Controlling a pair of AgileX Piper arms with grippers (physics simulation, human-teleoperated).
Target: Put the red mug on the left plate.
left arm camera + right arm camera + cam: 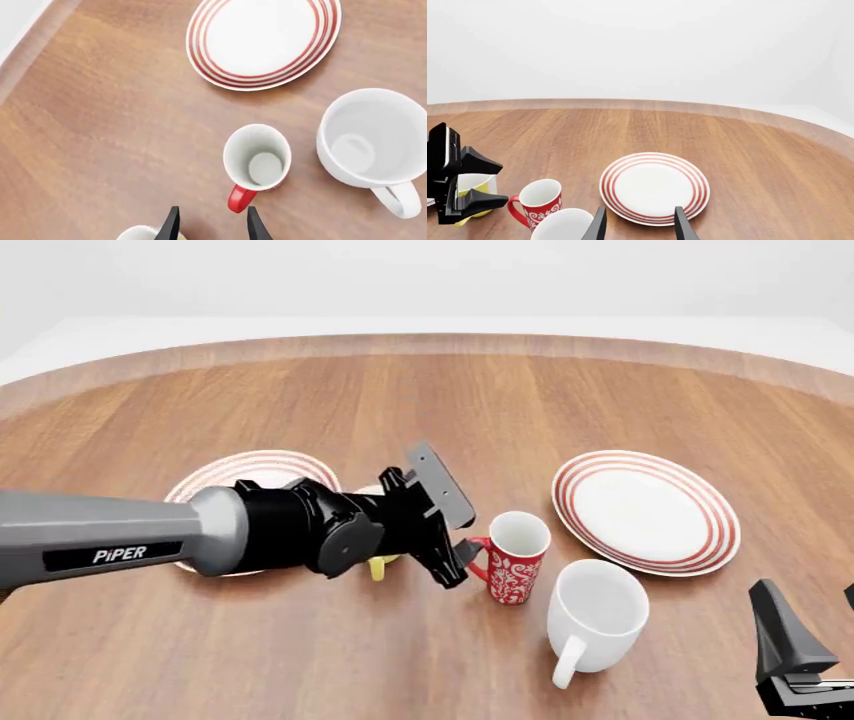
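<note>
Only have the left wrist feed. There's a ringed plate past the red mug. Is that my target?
Observer: No. That's the right plate. The left plate is partly hidden behind your arm in the front view.
Operator: Pale rim beside my left gripper?
Observer: The yellow mug, standing between the red mug and the left plate.
Operator: Right arm in the way?
Observer: No. The right gripper sits open at the table's near right, apart from the white mug.
</note>
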